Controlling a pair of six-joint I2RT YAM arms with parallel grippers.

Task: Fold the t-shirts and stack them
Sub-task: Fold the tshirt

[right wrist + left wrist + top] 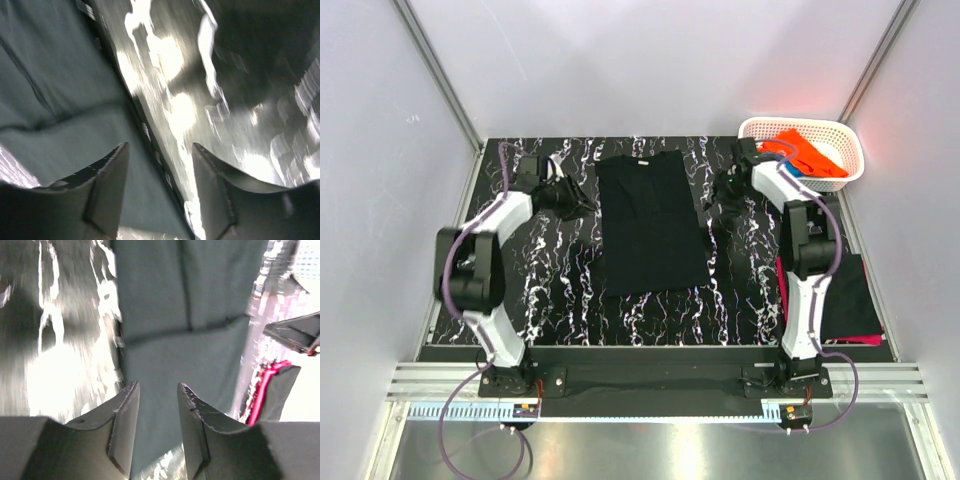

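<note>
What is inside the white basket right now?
In the basket, an orange t-shirt lies on top, a strip of blue cloth at its near edge; anything beneath is covered.

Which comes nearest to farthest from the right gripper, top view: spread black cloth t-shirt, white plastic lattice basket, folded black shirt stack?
From the right gripper:
1. Spread black cloth t-shirt, just to its left.
2. White plastic lattice basket, far right corner.
3. Folded black shirt stack, near right edge.
</note>
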